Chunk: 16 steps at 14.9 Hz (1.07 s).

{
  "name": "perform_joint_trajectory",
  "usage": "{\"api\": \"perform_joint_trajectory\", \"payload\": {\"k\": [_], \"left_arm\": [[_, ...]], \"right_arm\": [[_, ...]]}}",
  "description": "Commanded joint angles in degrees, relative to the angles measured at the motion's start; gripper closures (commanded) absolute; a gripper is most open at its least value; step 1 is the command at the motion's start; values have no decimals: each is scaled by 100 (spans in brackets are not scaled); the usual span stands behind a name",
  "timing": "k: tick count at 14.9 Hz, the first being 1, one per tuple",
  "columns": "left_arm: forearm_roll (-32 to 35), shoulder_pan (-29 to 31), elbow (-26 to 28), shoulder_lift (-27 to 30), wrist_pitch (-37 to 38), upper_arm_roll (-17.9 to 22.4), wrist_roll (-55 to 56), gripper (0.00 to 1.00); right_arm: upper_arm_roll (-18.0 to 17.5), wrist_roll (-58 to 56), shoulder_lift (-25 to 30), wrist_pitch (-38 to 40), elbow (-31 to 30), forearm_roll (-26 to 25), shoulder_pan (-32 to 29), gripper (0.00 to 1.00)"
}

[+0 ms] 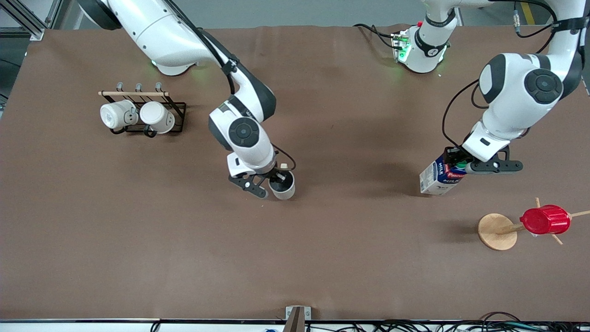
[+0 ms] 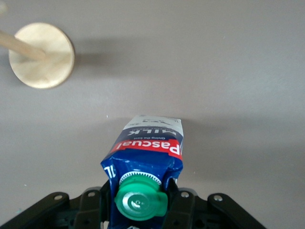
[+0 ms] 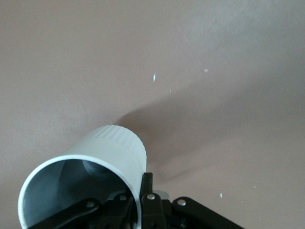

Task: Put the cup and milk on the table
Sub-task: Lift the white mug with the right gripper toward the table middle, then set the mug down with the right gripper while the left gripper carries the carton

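Near the middle of the brown tabletop [image 1: 322, 240], the right tool [image 1: 272, 180] pinches the rim of the cup [image 1: 282, 185], one finger inside, one outside; whether the cup touches the tabletop cannot be told. Toward the left arm's end, the left tool [image 1: 461, 162] is clamped on the top of the milk [image 1: 438, 177], which tilts. Nearer the camera stands a wooden peg stand [image 1: 497, 231] carrying a red cup [image 1: 545, 220]. Two white mugs [image 1: 138, 116] hang on a rack toward the right arm's end

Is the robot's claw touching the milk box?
Touching. The left wrist view shows the left gripper with its fingers pressed against the milk just under the cap.
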State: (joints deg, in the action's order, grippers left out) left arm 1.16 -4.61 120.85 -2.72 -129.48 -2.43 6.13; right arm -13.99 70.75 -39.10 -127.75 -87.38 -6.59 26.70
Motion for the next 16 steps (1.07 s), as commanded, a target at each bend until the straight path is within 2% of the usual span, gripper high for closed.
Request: {"api": "perform_joint_trajectory", "payload": {"k": [1, 3, 5, 6, 7, 9, 10, 13, 16], "left_arm": [[-1, -75, -1244, -561, 729, -91, -25, 93], [-45, -75, -1896, -948, 1116, -354, 37, 93], [-45, -102, -2092, -1073, 1232, -539, 343, 93], [-28, -145, -2101, -1116, 1232, -600, 501, 93], [-28, -198, -2136, -1143, 1232, -653, 668, 93], [7, -513, -2276, -1309, 1232, -698, 1116, 93], [42, -698, -2320, -1397, 1232, -689, 1344, 93], [139, -1103, -2566, -1661, 1224, -689, 1960, 93], [139, -1463, -2899, -1942, 1224, -689, 2461, 93]], "right_arm": [[11, 167, -133, -5, 64, -290, 1, 99], [11, 176, -151, -13, -24, -378, 45, 98], [11, 194, -151, -13, -59, -492, 45, 98], [11, 194, -160, -22, -59, -493, 45, 94], [11, 194, -186, -22, -51, -501, 45, 78], [11, 194, -177, -5, -51, -501, 45, 14], [11, 194, -151, 30, -16, -493, 28, 0], [2, 150, 181, 197, -24, -475, -112, 0], [11, 28, 1199, 1381, -50, -484, -585, 0]]}}
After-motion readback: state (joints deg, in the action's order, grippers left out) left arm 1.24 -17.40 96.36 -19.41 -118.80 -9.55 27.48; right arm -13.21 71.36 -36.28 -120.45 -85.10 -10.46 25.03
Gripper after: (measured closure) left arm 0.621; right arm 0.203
